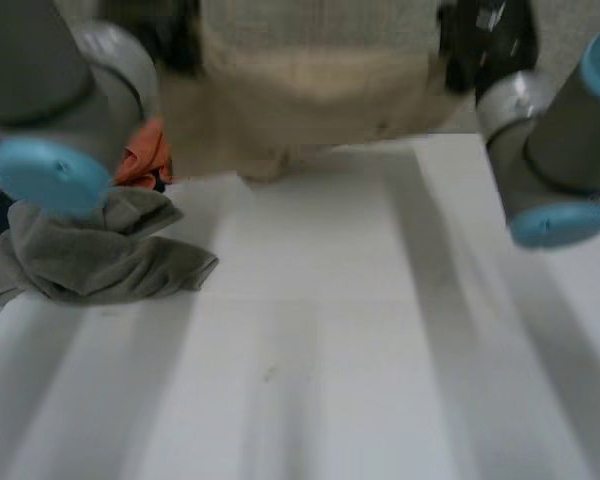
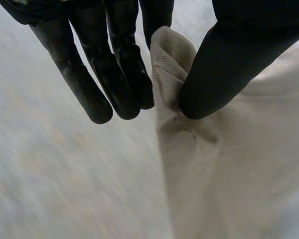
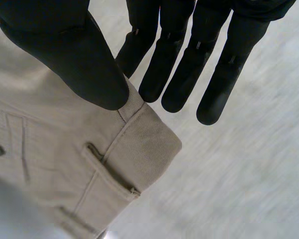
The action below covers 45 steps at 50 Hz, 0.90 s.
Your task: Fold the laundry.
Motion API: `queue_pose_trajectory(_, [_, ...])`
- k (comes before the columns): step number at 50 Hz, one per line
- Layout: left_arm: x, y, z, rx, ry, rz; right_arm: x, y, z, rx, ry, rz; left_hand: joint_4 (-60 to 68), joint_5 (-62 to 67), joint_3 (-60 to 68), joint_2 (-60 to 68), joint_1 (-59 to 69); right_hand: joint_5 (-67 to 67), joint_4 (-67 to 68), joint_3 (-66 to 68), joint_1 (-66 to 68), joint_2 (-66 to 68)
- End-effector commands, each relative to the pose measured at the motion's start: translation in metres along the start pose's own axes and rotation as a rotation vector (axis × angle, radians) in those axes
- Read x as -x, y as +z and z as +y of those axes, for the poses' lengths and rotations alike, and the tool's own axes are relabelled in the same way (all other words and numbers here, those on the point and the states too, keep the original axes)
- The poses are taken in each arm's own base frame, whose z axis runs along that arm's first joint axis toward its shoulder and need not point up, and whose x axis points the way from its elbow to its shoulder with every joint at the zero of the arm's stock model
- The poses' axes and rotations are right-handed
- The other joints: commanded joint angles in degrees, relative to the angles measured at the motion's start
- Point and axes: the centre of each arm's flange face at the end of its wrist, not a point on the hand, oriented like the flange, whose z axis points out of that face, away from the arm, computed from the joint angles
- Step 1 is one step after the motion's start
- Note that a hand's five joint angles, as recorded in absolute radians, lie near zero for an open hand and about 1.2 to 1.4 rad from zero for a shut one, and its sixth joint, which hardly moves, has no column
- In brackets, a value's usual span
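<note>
The white table lay bare across middle and right. A crumpled grey cloth blocked its left, an orange garment behind; beige trousers hung across the far edge.

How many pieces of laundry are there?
3: beige trousers pinched by the left hand and right hand; a crumpled grey garment on the table; an orange piece behind it. More may be hidden.
</note>
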Motion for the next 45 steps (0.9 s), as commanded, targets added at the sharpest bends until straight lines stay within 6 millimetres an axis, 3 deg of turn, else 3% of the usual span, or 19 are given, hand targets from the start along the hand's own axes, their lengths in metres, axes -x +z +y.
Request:
queue_pose_trajectory(1, [-0.028, -0.021, 0.101, 0.313, 0.027, 0.087, 0.026, -0.04, 0.086, 0.263, -0.032, -0.126, 11.26, 13.81, 11.69, 11.51, 15.0, 11.32, 11.5, 12.29, 16.05, 12.66])
queue_pose_trajectory(5, [-0.032, -0.04, 0.127, 0.428, 0.047, 0.091, 0.034, -0.063, 0.109, 0.366, -0.061, -0.186, 11.26, 13.81, 11.69, 11.51, 15.0, 11.32, 11.5, 12.29, 16.05, 12.66])
queue_pose_trajectory(9, [-0.035, -0.068, 0.121, 0.509, 0.07, 0.124, 0.042, -0.089, 0.112, 0.454, -0.101, -0.278, 11.26, 13.81, 11.69, 11.51, 15.0, 11.32, 11.5, 12.29, 16.05, 12.66])
queue_pose_trajectory(15, [-0.039, -0.125, 0.096, 0.647, 0.157, 0.236, 0.03, -0.129, 0.08, 0.565, -0.222, -0.399, 11.26, 13.81, 11.69, 11.51, 15.0, 11.32, 11.5, 12.29, 16.05, 12.66])
queue_pose_trajectory(19, [-0.044, -0.176, 0.097, 0.81, 0.29, 0.399, 0.015, -0.178, 0.058, 0.737, -0.34, -0.552, 11.26, 13.81, 11.69, 11.51, 15.0, 11.32, 11.5, 12.29, 16.05, 12.66])
queue_pose_trajectory(22, [-0.044, -0.197, 0.101, 0.865, 0.331, 0.467, 0.013, -0.2, 0.046, 0.761, -0.381, -0.631, 11.26, 13.81, 11.69, 11.51, 15.0, 11.32, 11.5, 12.29, 16.05, 12.66])
queue_pose_trajectory(25, [-0.046, -0.208, 0.105, 0.885, 0.332, 0.495, 0.014, -0.208, 0.04, 0.721, -0.398, -0.663, 11.26, 13.81, 11.69, 11.51, 15.0, 11.32, 11.5, 12.29, 16.05, 12.66])
queue_pose_trajectory(29, [-0.046, -0.207, 0.111, 0.885, 0.33, 0.485, 0.018, -0.209, 0.044, 0.71, -0.391, -0.681, 11.26, 13.81, 11.69, 11.51, 15.0, 11.32, 11.5, 12.29, 16.05, 12.66])
queue_pose_trajectory(31, [-0.046, -0.203, 0.111, 0.871, 0.329, 0.47, 0.02, -0.207, 0.049, 0.712, -0.384, -0.68, 2.76, 5.31, 3.18, 3.01, 6.49, 11.32, 11.5, 12.29, 16.05, 12.66])
queue_pose_trajectory(32, [-0.043, -0.196, 0.111, 0.849, 0.328, 0.443, 0.022, -0.205, 0.055, 0.718, -0.373, -0.677, -13.12, -10.57, -12.69, -12.87, -9.38, 11.32, 11.5, 12.29, 16.05, 12.66])
queue_pose_trajectory(35, [-0.042, -0.188, 0.107, 0.798, 0.33, 0.416, 0.025, -0.203, 0.061, 0.72, -0.361, -0.668, -41.1, -38.55, -40.67, -40.84, -37.36, 11.32, 11.5, 12.29, 16.05, 12.66])
queue_pose_trajectory(36, [-0.042, -0.18, 0.103, 0.75, 0.333, 0.398, 0.026, -0.2, 0.064, 0.72, -0.357, -0.654, -58.69, -56.14, -58.26, -58.44, -54.95, 11.32, 11.5, 12.29, 16.05, 12.66])
queue_pose_trajectory(42, [-0.042, -0.142, 0.081, 0.528, 0.326, 0.327, 0.025, -0.187, 0.072, 0.704, -0.341, -0.602, -58.74, -56.19, -58.31, -58.49, -55.0, 11.32, 11.5, 12.29, 16.05, 12.66])
queue_pose_trajectory(45, [-0.039, -0.114, 0.074, 0.412, 0.326, 0.292, 0.026, -0.184, 0.076, 0.703, -0.332, -0.589, -58.74, -56.19, -58.31, -58.49, -55.0, 11.32, 11.5, 12.29, 16.05, 12.66])
